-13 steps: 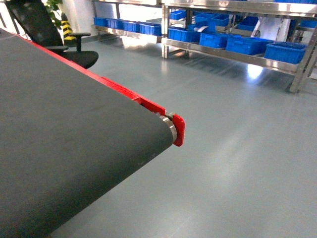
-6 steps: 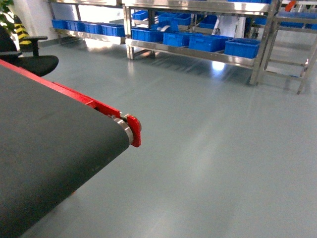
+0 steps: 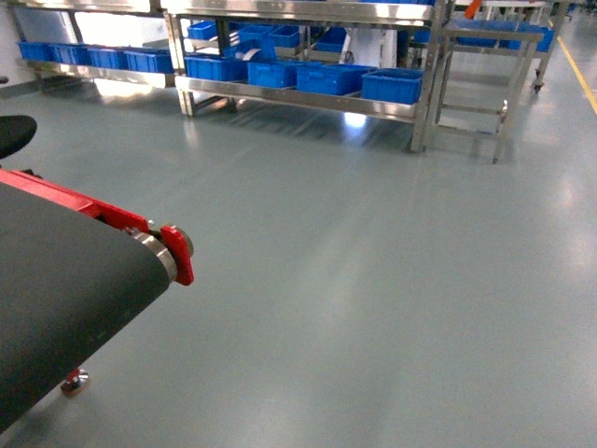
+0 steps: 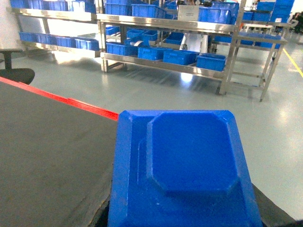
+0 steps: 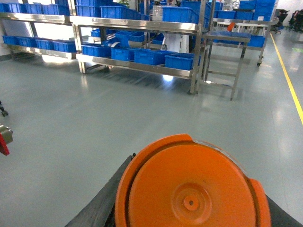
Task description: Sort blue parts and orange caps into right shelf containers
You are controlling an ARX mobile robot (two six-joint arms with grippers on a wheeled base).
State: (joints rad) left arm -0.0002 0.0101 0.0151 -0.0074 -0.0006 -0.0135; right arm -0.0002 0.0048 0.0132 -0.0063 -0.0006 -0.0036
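Blue part (image 4: 184,170) and orange cap (image 5: 191,189) fill your wrist views, apparently clamped in each pincer; jolting toward the shelf crates (image 3: 392,86) could shake them loose.

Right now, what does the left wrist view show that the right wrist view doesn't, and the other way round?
Only the left wrist view shows the blue part filling the foreground, the dark conveyor belt with its red edge, and a black chair at far left. Only the right wrist view shows the orange cap close to the lens. Both share the steel shelves with blue crates across the grey floor. Neither shows its hand's fingers clearly.
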